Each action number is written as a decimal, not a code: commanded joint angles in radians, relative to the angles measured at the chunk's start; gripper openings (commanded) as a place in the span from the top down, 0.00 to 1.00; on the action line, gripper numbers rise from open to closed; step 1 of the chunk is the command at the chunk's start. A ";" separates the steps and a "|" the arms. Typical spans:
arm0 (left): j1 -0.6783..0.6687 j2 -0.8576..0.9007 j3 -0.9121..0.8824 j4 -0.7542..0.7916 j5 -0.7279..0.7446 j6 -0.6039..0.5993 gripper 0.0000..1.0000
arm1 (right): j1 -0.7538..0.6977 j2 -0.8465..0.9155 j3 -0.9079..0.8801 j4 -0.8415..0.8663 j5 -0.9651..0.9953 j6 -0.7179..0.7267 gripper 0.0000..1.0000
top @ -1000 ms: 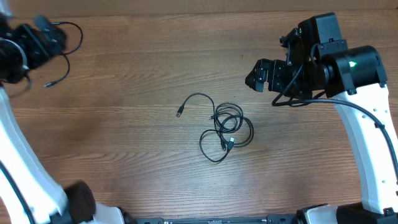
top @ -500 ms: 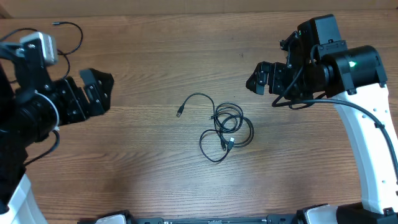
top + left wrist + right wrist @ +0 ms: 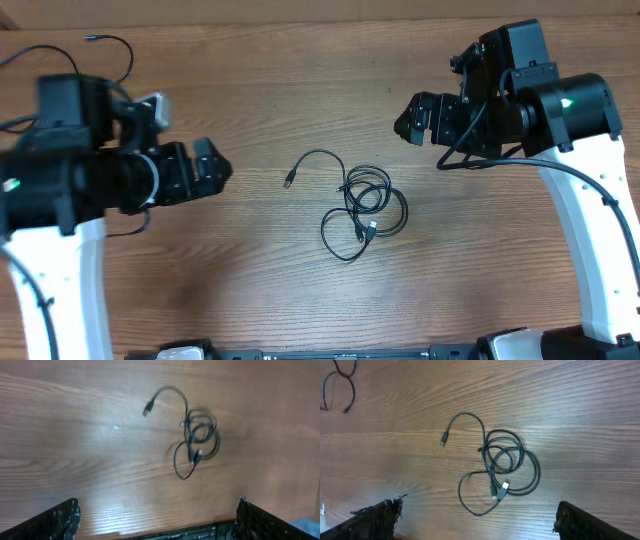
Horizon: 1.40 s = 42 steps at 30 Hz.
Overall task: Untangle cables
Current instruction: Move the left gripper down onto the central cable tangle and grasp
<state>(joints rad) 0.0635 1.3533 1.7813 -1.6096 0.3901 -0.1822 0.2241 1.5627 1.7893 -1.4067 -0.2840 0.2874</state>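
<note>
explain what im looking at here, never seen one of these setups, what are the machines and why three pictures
These are two robot arms at a wooden table, each ending in a two-finger gripper. The wide picture comes from a camera fixed above the table: the left gripper and the right gripper both point toward the middle. The other two pictures come from small cameras on each wrist, which is why dark fingertips show at their bottom corners. In the middle lies a tangled bunch of thin black cables with small plug ends. Another thin cable lies near the far left corner. Both grippers are open and hold nothing; neither touches the tangle yet.
</note>
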 commanded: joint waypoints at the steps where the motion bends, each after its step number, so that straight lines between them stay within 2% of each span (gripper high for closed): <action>1: -0.058 -0.004 -0.158 0.102 0.047 -0.002 0.00 | 0.003 0.003 -0.003 0.011 0.007 -0.003 0.00; 3: -0.101 0.002 -0.265 0.217 0.089 -0.008 0.00 | 0.003 0.003 -0.003 0.011 0.007 -0.003 0.00; 7: -0.167 0.030 -0.402 0.392 0.101 -0.107 0.00 | 0.003 0.003 -0.003 0.014 0.015 -0.003 0.00; 11: -0.234 0.083 -0.483 0.491 0.101 -0.133 0.00 | 0.003 0.003 -0.003 0.014 0.066 -0.003 0.00; 23: -0.446 0.337 -0.497 0.517 0.097 -0.167 0.00 | 0.003 0.003 -0.003 0.061 0.123 -0.003 0.00; 33: -0.499 0.513 -0.497 0.531 0.094 -0.120 0.00 | -0.043 0.003 -0.003 0.034 0.138 -0.003 0.00; 37: -0.516 0.538 -0.497 0.565 0.098 -0.122 0.03 | -0.069 0.003 -0.003 0.044 0.137 -0.003 0.00; 42: -0.552 0.543 -0.498 0.601 0.092 -0.131 0.12 | -0.081 0.003 -0.003 0.048 0.134 0.000 0.00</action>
<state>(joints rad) -0.4622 1.8835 1.2896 -1.0237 0.4789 -0.3237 0.1497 1.5627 1.7889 -1.3636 -0.1558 0.2874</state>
